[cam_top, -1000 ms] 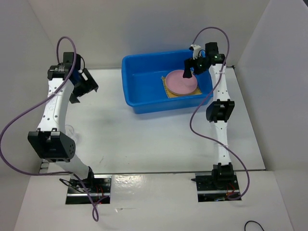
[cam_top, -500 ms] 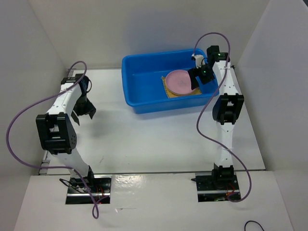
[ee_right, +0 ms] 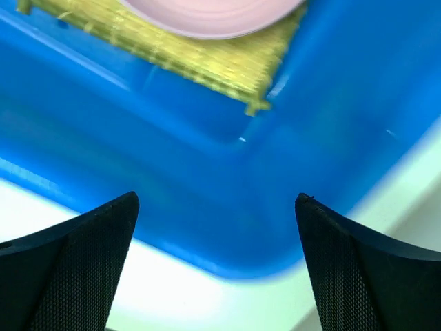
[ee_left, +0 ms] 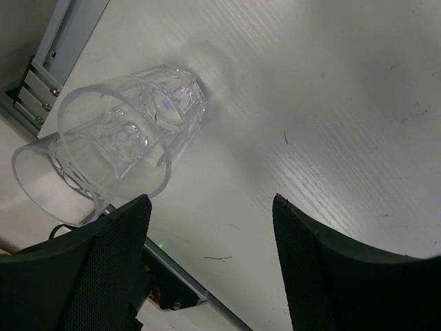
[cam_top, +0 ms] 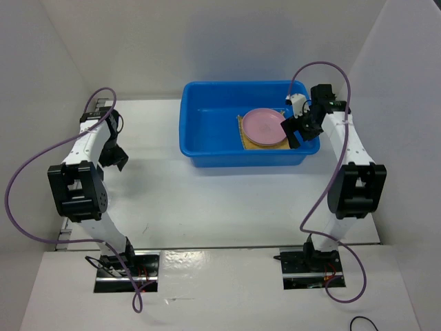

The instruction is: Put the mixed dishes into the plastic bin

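Note:
The blue plastic bin [cam_top: 207,131] stands at the back middle of the table. Inside it at the right, the pink plate [cam_top: 264,126] lies on the yellowish woven mat [cam_top: 242,140]; both also show in the right wrist view, the plate [ee_right: 213,14] and the mat [ee_right: 207,65]. I cannot make out the tan-orange plate. My right gripper [cam_top: 298,131] is open and empty over the bin's right near corner [ee_right: 227,207]. Clear glass cups [ee_left: 124,145], side by side, rest on the table by its left edge. My left gripper [ee_left: 210,207] is open just short of them.
White walls close in the table at the left, back and right. A metal rail [ee_left: 62,41] runs along the table's left edge behind the cups. Purple cables loop off both arms.
My right gripper has moved from the pink plate to the bin's right near corner. The bin has shifted slightly right. My left arm has swung down and nearer, towards the cups.

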Motion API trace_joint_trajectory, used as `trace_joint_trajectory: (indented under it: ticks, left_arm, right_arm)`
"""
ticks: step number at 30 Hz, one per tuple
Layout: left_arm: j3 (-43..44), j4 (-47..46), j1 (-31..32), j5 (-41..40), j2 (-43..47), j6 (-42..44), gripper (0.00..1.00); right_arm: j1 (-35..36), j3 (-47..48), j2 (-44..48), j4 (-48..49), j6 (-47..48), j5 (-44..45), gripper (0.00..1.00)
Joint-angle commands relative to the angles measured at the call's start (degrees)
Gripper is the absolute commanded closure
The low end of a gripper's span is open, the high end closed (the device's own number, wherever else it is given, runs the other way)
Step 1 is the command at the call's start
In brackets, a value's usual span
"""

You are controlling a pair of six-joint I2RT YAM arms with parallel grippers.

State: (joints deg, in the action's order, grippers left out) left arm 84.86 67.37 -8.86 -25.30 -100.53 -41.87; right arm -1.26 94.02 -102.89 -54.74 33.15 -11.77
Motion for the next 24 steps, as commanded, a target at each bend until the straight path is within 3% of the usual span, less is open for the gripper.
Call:
trace_joint_trajectory:
  ticks: [1,7,11,13,17,24]
  left_arm:
    - [2.2,0.9,-0.1,-1.7,2.8,1.0,0.22]
    - [1.5,1.4,-0.1,-2.2,6.2,1.1,0.22]
    - [0.2,2.1,-0.1,-3.3,6.2,0.6,0.22]
    - [-0.3,2.9,-0.6,-4.1,6.9,-1.0,0.22]
    - [-3.2,3.5,-0.6,-5.2,10.6,-2.5,0.26]
    - [-8.9,0.7,-1.7,-4.1,11.9,-2.0,0.27]
  right_arm:
    - [0.4,-5.6,6.1,9.9,-0.1,5.8,0.02]
    - [-2.5,-7.9,9.0,18.3,-1.2,9.2,0.02]
    - [-3.0,-5.1,9.6,18.9,-1.2,8.7,0.02]
    - [-3.7,-2.9,11.0,17.7,-2.3,7.2,0.02]
    - [-6.3,0.1,12.3,15.5,-4.0,-4.0,0.02]
    - [-6.3,-2.6,13.5,15.5,-6.9,-5.2,0.02]
